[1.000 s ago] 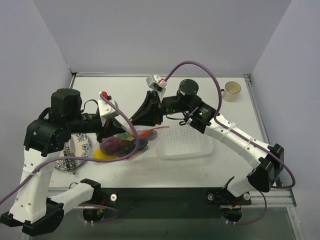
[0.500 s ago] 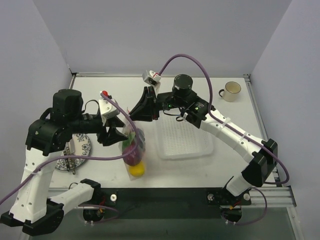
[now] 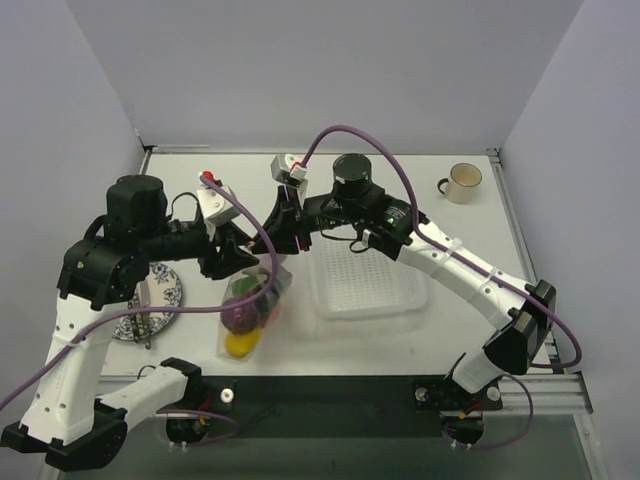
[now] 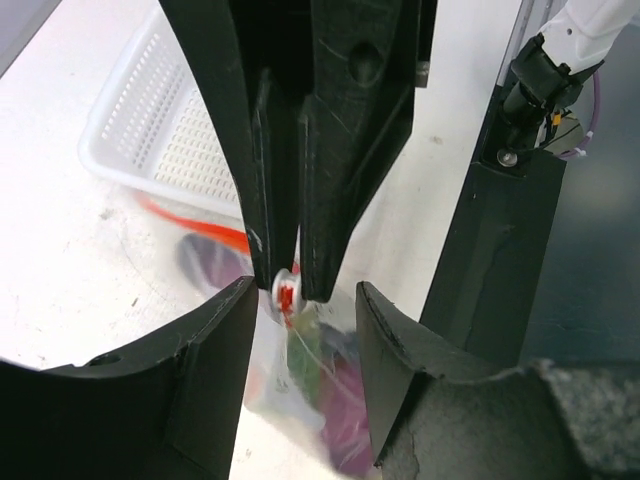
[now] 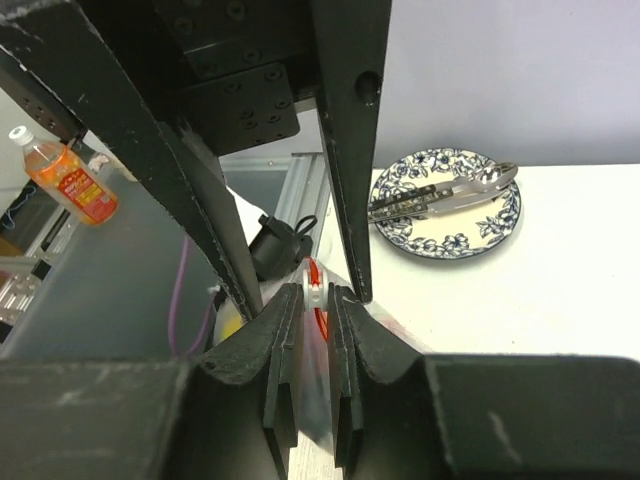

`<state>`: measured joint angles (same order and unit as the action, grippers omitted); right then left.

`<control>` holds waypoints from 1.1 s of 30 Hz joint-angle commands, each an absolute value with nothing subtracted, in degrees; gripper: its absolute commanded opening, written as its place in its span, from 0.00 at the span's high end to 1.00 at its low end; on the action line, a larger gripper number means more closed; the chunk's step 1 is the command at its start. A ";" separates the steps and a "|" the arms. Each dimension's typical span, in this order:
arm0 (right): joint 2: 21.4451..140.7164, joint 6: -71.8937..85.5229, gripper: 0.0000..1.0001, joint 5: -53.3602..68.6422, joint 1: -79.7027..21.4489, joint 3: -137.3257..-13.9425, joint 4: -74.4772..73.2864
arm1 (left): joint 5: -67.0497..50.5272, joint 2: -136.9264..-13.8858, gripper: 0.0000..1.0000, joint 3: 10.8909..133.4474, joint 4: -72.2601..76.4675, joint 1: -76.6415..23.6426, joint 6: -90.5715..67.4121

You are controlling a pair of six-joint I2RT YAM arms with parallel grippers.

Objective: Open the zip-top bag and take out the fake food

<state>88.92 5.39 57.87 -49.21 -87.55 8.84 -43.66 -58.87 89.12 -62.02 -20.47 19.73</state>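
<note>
White surface: under both arms, carrying basket.
Mesh basket: just right of bag.
Zip-top bag: hanging by orange-red strip, between both grippers.
Fake food: inside bag, purple piece above yellow.
Right gripper: pinching bag's strip.
Left gripper: fingers spread, either side of bag's mouth.

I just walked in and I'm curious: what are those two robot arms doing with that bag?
The right gripper is pinching the zip-top bag by its orange-red strip, so the bag hangs down beside the white basket. The fake food is inside the bag. The left gripper sits at the bag's top with its fingers apart.
</note>
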 commanded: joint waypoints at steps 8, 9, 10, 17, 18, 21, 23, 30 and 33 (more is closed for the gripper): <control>87.80 0.62 1.00 56.51 -50.36 -92.11 8.09 | -43.95 -56.43 1.00 85.96 -63.36 -20.48 25.48; 87.89 0.53 1.00 56.34 -50.27 -92.37 7.74 | -43.95 -55.82 1.00 85.52 -63.63 -20.48 25.66; 87.98 0.53 1.00 56.34 -50.27 -93.07 7.04 | -44.03 -55.55 1.00 85.52 -63.98 -20.48 25.84; 89.03 0.44 1.00 56.69 -50.19 -95.01 6.50 | -46.23 -55.02 0.64 85.08 -66.18 -20.57 26.45; 88.95 0.44 1.00 56.78 -50.19 -95.18 6.42 | -46.14 -54.76 0.63 84.82 -66.18 -20.57 26.63; 88.95 0.53 1.00 56.86 -50.19 -95.45 6.42 | -45.88 -54.49 0.61 83.32 -66.27 -20.57 27.42; 88.95 0.70 1.00 57.04 -50.27 -95.54 6.33 | -45.62 -54.41 0.58 82.27 -65.92 -20.57 27.95; 88.86 0.53 1.00 57.04 -50.19 -96.24 5.54 | -46.49 -53.79 0.39 82.88 -64.69 -20.57 25.59; 89.21 0.88 1.00 57.13 -50.27 -96.68 5.62 | -46.67 -54.14 0.37 84.11 -63.63 -20.57 24.87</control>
<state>89.91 0.14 56.10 -50.61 -92.88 -0.25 -44.69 -54.50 82.08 -63.48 -20.32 25.93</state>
